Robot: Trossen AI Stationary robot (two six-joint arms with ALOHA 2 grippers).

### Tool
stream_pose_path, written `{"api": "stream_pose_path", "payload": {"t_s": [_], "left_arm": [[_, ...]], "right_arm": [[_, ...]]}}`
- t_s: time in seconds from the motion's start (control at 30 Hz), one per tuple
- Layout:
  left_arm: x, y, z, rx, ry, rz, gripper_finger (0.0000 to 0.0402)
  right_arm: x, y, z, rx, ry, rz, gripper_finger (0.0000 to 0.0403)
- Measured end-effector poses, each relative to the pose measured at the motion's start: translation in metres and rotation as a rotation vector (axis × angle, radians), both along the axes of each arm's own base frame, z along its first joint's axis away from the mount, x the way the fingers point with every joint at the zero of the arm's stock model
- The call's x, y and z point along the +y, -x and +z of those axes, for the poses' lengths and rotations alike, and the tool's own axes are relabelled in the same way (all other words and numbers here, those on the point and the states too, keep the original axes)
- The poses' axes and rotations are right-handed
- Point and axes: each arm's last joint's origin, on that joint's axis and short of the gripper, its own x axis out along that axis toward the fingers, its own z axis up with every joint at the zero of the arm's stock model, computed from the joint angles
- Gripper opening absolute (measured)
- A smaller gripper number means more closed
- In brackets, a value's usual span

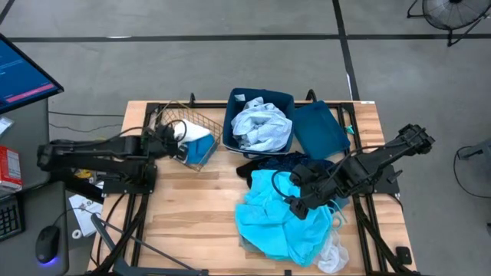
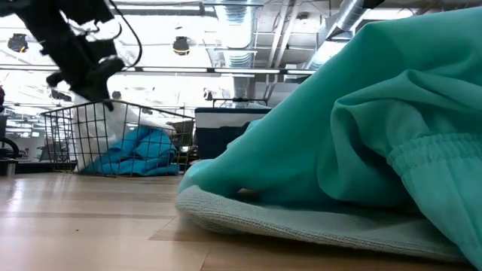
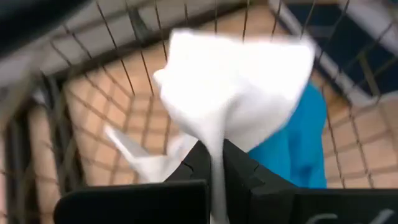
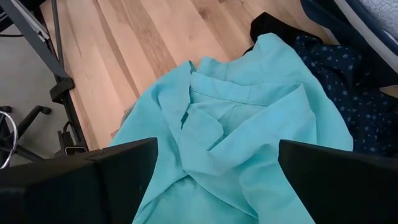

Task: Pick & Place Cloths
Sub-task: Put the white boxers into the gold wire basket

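My left gripper (image 1: 170, 136) is over the brown wire basket (image 1: 201, 123), shut on a white cloth (image 3: 242, 81). A bright blue cloth (image 1: 201, 146) lies in the basket. My right gripper (image 4: 214, 180) hovers open above the turquoise cloth (image 1: 276, 218), which is spread on the table's near right part, its fingers standing wide on either side. A pale white-blue cloth (image 1: 262, 126) fills the dark blue bin (image 1: 288, 98). The navy dotted cloth (image 4: 348, 93) and a black cloth (image 1: 257, 165) lie between bin and turquoise cloth. A grey-green knit edge (image 2: 301, 223) shows under the turquoise cloth. My left gripper pinches the white cloth between its two fingers (image 3: 239, 174) at a narrow gathered part (image 3: 215, 163). The cloth bunches out beyond the fingertips, hanging down to the basket floor, and a thin tail (image 3: 134, 152) trails off to one side.
A dark blue flat piece (image 1: 318, 130) lies right of the bin. Bare wood (image 1: 192, 207) stretches across the table's near left. A monitor (image 1: 23, 73), keyboard and mouse sit off the table's left edge.
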Motion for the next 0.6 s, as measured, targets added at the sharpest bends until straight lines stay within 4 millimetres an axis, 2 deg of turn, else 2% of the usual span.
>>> {"api": "stream_pose_path", "payload": {"t_s": [0.17,0.3,0.4,0.6], "left_arm": [[0.0,0.004,-0.017,-0.005,0.106,0.027,0.0001],[0.0,0.003,-0.02,-0.023,0.132,0.02,0.0016],[0.0,-0.003,-0.017,-0.058,0.14,-0.03,0.0047],[0.001,-0.012,-0.005,-0.117,0.104,-0.118,0.014]], "right_arm": [[0.0,0.0,0.0,0.001,0.005,0.006,0.0327],[-0.001,-0.001,0.0,-0.001,0.012,0.015,0.0327],[-0.001,-0.001,0.0,-0.001,0.014,0.017,0.0327],[-0.001,-0.001,0.0,0.0,0.022,0.03,0.0327]]}}
